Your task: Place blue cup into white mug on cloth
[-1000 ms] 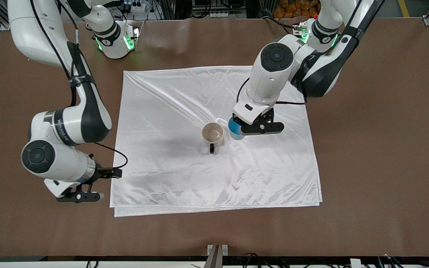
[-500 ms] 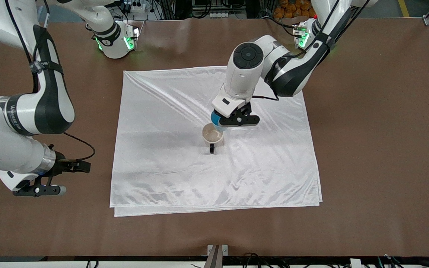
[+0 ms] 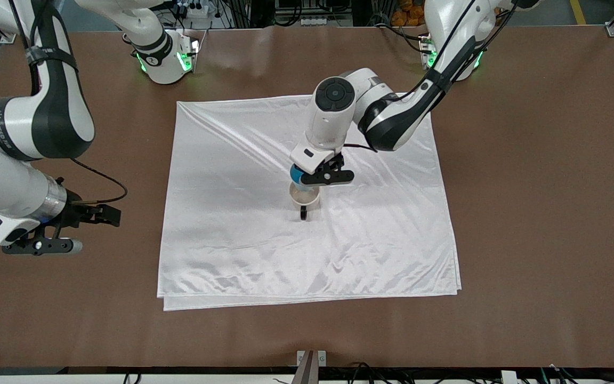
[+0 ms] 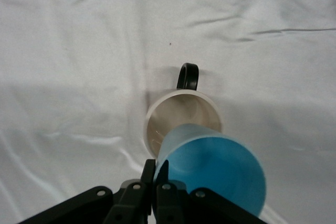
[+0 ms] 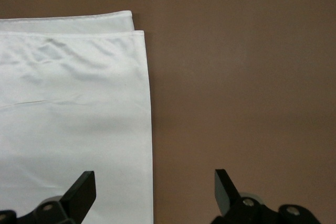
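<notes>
**Blue cup hanging over the mug mouth**

Blue cup [image 4: 212, 169] is being held by us in the left gripper [image 3: 317, 177], jaws pinching its rim wall, tilted, directly over the white mug [image 4: 181, 116], which is standing on the cloth [image 3: 232, 240]. We are holding it by one side, likely so the cup body can drop clear into the opening. Our right gripper [image 5: 152, 190] is rising and drawing back, jaws wide, over the bare table [image 5: 252, 77] just beside the cloth's edge. The cup is hiding part of the mug's rim, so we are not seeing how well the two line up.
</notes>
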{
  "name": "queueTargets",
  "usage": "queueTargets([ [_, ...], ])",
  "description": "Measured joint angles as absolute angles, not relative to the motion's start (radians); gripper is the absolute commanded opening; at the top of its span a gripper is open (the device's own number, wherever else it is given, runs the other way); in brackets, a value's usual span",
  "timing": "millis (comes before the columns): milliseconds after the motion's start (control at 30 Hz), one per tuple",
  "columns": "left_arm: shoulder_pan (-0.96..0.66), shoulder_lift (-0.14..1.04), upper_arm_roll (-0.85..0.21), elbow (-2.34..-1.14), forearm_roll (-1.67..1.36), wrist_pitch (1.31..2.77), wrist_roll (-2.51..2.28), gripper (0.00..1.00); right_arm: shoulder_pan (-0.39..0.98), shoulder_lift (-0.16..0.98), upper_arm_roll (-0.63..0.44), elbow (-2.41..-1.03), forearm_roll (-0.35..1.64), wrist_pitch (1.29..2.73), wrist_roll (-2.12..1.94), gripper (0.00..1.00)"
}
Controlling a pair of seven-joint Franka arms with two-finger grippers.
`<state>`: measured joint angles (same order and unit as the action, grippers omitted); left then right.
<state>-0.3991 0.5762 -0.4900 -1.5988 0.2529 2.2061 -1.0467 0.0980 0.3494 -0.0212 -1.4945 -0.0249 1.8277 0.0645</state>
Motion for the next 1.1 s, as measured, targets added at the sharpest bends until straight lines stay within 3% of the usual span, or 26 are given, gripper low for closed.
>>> queueTargets([
  [567, -0.401, 0.603, -0.473, -1.599, 0.254, 2.228, -1.048, 0.0, 0.098, 0.109, -0.02, -1.664, -0.025, 1.822, 0.066, 1.0],
  [1100, -0.425, 0.646, -0.439, -1.599, 0.258, 2.26, -1.048, 0.0, 0.046, -0.037, -0.02, -1.646, -0.024, 1.649, 0.069, 1.0],
])
